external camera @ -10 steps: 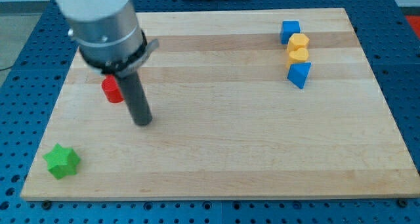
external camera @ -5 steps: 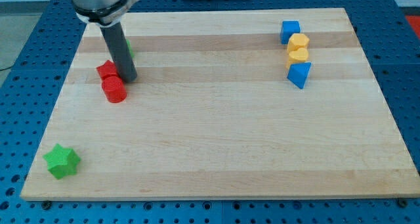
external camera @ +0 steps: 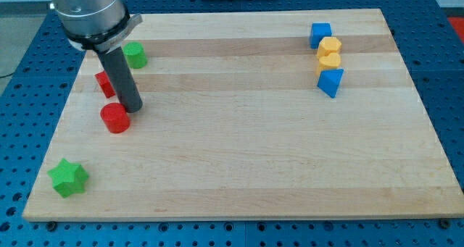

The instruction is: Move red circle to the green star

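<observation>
End effector: my tip [external camera: 132, 108], a bare rod holding nothing, touches the red circle [external camera: 115, 118] at its 1 o'clock. Off-centre contact could deflect it past the green star [external camera: 68, 178] at 7 o'clock.

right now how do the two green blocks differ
The green star has a pointed outline; the green block at the top looks rounded, like a short cylinder. The green star sits alone near the board's lower left corner in the view; the green block at the top lies near the top left, close to my rod. My tip is beside the red circle, far from the star. Both share the same bright green.
</observation>
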Motion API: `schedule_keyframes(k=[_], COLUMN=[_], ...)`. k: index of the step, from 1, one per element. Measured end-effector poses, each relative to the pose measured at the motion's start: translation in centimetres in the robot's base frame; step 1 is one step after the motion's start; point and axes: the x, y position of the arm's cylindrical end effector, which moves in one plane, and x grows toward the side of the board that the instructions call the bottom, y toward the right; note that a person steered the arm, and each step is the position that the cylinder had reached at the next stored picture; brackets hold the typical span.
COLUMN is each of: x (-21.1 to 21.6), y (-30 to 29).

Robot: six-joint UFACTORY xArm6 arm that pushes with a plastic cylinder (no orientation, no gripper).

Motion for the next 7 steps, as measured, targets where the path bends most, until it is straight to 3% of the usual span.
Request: schedule_keyframes(k=[3, 7], x=[1.5, 6.1], y=[-3.7, -4.0])
